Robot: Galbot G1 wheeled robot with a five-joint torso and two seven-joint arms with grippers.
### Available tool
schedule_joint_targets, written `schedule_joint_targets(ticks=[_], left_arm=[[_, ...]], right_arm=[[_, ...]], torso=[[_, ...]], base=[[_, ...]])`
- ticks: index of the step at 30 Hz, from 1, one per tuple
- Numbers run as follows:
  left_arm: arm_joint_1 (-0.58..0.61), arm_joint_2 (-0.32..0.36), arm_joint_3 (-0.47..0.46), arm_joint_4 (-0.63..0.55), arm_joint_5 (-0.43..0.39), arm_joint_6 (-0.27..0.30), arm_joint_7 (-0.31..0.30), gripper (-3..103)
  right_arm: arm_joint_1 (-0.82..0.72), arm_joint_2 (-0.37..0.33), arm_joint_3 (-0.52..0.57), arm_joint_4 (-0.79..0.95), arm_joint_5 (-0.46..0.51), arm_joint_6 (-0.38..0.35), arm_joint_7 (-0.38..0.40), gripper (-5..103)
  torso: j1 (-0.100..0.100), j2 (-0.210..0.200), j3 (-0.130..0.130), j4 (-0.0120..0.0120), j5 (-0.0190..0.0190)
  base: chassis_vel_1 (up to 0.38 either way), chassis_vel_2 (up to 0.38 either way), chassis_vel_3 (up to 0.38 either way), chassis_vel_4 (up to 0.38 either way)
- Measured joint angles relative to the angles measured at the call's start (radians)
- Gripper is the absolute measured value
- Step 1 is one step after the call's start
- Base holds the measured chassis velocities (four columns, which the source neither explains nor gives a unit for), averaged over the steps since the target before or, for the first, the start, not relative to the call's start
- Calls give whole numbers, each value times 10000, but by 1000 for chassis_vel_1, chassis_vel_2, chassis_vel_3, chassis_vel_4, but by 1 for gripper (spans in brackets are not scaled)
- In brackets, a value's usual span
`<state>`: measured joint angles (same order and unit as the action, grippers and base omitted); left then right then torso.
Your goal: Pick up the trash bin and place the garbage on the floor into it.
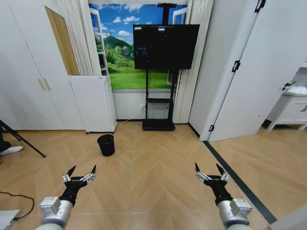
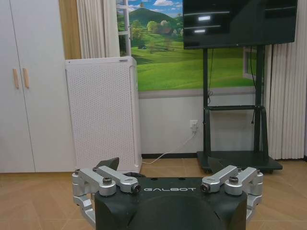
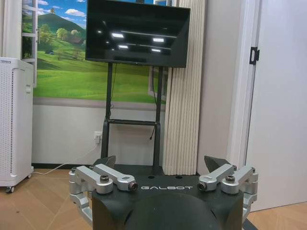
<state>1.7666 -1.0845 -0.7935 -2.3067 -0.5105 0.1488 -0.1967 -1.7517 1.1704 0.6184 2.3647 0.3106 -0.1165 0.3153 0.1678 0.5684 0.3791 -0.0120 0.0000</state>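
Observation:
The trash bin [image 1: 106, 144] is a small round black mesh wastebasket. It stands upright on the wooden floor ahead, a little left of centre, in front of the white cabinet. My left gripper [image 1: 81, 172] is held low at the lower left, open and holding nothing, well short of the bin. My right gripper [image 1: 210, 170] mirrors it at the lower right, also open and holding nothing. The wrist views show the left gripper [image 2: 164, 165] and the right gripper [image 3: 161, 162] with their jaws spread wide. The garbage is out of view.
A white perforated cabinet [image 1: 93, 103] stands against the wall behind the bin. To its right a TV [image 1: 165, 45] sits on a black stand [image 1: 158, 124]. A tripod leg [image 1: 21, 139] and a cable [image 1: 19, 199] lie at the left. A dark floor strip [image 1: 235, 177] runs along the right.

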Motion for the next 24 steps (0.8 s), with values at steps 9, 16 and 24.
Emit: schedule_joint_targets(ticks=[9,16,24], left_arm=[[0,0,0,0,-1,0,0,100],[0,1,0,0,0,-1,0,100],[0,0,0,0,-1,0,0,100]], right_arm=[[0,0,0,0,0,0,0,100],[0,0,0,0,0,0,0,100],[0,0,0,0,0,0,0,100]], torso=[[0,1,0,0,0],[0,1,0,0,0],[0,0,-1,0,0]], base=[[0,0,0,0],[0,0,0,0],[0,0,0,0]])
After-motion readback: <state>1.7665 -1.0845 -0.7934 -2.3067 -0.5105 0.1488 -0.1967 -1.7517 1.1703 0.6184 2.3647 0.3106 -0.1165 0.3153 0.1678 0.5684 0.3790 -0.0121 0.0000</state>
